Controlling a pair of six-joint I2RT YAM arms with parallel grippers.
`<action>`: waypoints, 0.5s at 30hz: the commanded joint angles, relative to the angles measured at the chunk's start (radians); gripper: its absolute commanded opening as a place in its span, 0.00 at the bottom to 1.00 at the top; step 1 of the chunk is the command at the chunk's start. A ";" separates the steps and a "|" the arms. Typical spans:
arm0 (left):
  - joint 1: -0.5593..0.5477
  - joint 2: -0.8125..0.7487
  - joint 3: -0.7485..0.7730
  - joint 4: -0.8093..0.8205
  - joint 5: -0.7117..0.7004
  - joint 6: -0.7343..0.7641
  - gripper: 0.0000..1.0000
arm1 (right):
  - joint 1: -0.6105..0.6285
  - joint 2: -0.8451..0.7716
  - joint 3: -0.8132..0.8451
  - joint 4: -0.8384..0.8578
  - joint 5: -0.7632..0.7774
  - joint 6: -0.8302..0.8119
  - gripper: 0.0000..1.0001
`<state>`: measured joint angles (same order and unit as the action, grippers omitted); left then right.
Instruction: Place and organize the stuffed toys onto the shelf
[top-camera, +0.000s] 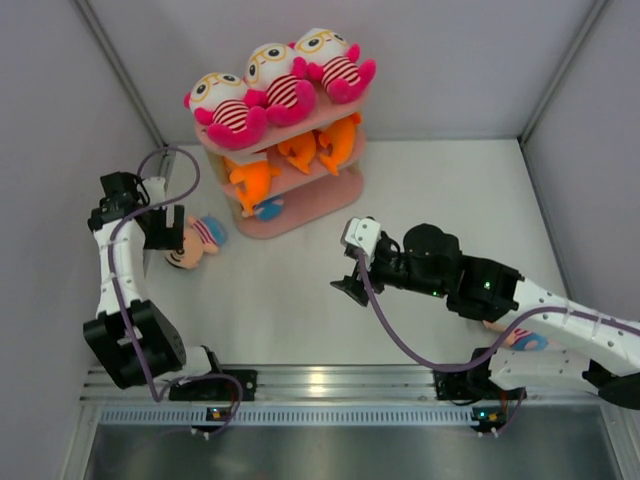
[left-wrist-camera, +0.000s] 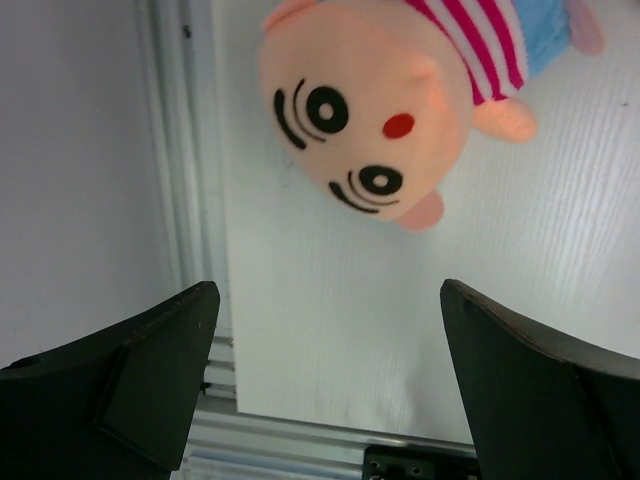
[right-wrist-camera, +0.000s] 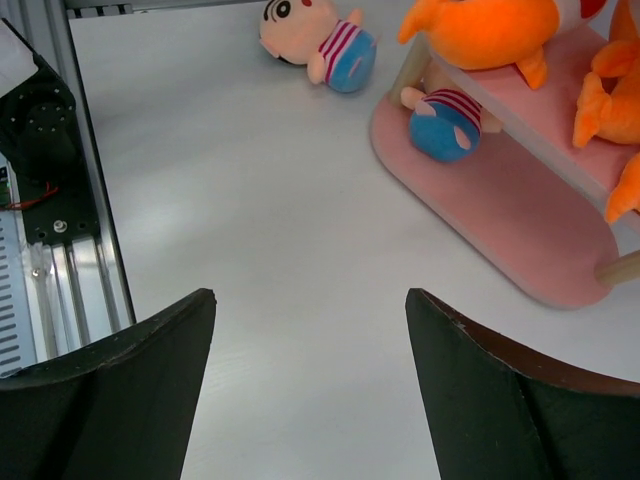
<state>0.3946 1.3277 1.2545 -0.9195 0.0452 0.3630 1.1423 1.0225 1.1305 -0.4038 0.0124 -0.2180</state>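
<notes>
The left tool (top-camera: 168, 232) (left-wrist-camera: 328, 300) has its jaws spread wide with nothing between them. Just beyond its tips, at the top of the left wrist view, a striped doll (left-wrist-camera: 370, 110) (top-camera: 195, 243) lies on the counter (top-camera: 300, 310) with its face toward the camera and its head nearest the tool. The doll is close to the left wall (top-camera: 40, 200). On its other side a strip of bare counter separates it from the shelf (top-camera: 310, 205) (right-wrist-camera: 520, 220).

The right tool (top-camera: 350, 288) (right-wrist-camera: 310, 300) is also open and holds nothing. It hangs over the middle of the top view, well apart from the shelf, with wide bare counter ahead of it and to its left.

The shelf stands at the upper middle of the top view, near the back wall. Three glasses dolls (top-camera: 275, 80) sit side by side and fill the top board. Three sharks (top-camera: 300, 150) (right-wrist-camera: 490, 25) crowd the middle board. A second doll (top-camera: 265, 210) (right-wrist-camera: 448, 125) lies at the left end of the bottom board, under the middle one, and bare pink board shows to its right. A third doll (top-camera: 520, 338), peach and blue, shows under the right arm at the lower right and is mostly hidden.

The counter is white, with grey walls on three sides and a metal rail (top-camera: 320, 385) along the bottom edge.
</notes>
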 joint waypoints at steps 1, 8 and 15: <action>-0.002 0.079 0.026 0.106 0.102 -0.071 0.98 | -0.007 -0.018 -0.005 0.056 -0.006 -0.017 0.78; -0.028 0.300 0.071 0.197 0.038 -0.125 0.98 | -0.009 0.013 0.005 0.060 -0.008 -0.027 0.78; -0.028 0.412 0.097 0.257 -0.012 -0.127 0.84 | -0.009 0.036 0.006 0.085 -0.008 -0.034 0.78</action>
<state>0.3683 1.7184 1.2999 -0.7341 0.0513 0.2520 1.1423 1.0504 1.1248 -0.3820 0.0128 -0.2386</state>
